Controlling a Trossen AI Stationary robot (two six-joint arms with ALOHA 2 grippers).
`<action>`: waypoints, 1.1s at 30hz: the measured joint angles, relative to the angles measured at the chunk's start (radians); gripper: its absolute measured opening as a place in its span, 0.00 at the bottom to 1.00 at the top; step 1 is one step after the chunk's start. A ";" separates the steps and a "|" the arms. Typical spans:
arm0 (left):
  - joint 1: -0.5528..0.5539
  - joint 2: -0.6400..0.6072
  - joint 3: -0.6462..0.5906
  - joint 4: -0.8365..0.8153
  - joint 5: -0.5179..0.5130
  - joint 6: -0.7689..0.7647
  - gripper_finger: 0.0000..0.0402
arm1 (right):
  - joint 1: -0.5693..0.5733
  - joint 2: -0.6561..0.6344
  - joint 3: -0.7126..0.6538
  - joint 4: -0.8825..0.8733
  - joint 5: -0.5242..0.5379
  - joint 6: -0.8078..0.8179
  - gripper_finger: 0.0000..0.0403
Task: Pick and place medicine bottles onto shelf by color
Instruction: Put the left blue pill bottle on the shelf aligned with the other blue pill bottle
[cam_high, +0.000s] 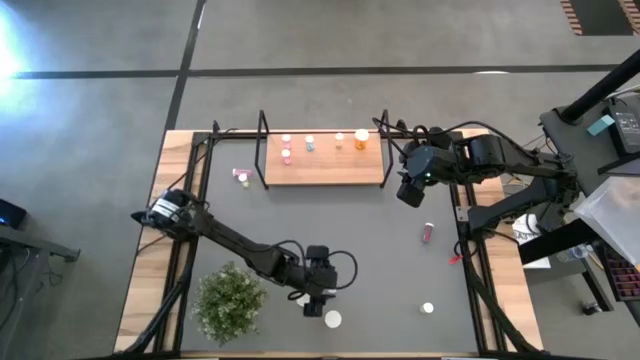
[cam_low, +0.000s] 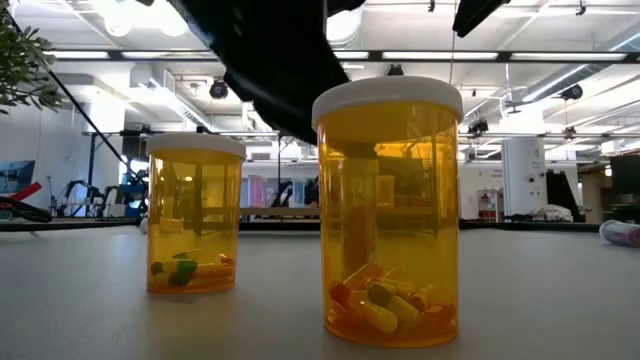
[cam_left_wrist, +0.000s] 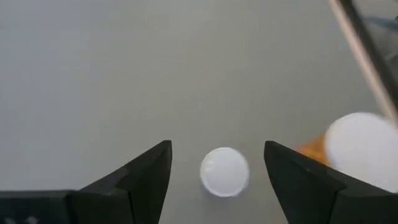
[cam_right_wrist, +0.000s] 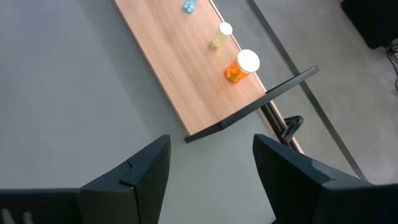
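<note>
Overhead, bright ceiling lights (cam_low: 560, 35); grey table mat (cam_high: 360, 240)

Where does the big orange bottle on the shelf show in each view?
High view: orange bottle at the shelf's right end.
Low view: cannot tell it apart.
Left wrist view: not in it.
Right wrist view, by the black end frame.
Shared landmark: wooden shelf.

My overhead camera looks straight down on the whole table (cam_high: 400, 260). My low camera sits at tabletop level, very near two orange bottles (cam_low: 388, 210). My left wrist camera faces down, close above those bottles. My right wrist camera overlooks the shelf (cam_right_wrist: 180, 68), also visible from overhead.
</note>
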 joint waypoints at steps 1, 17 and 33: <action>0.000 0.004 -0.001 -0.001 -0.013 0.014 0.60 | 0.000 0.000 0.000 0.000 0.000 0.000 0.54; -0.002 0.017 -0.028 -0.004 0.011 0.019 0.51 | 0.000 0.000 0.000 0.000 0.000 0.000 0.54; -0.001 0.017 -0.027 -0.003 0.030 0.020 0.22 | 0.000 0.000 0.000 0.000 0.000 0.000 0.54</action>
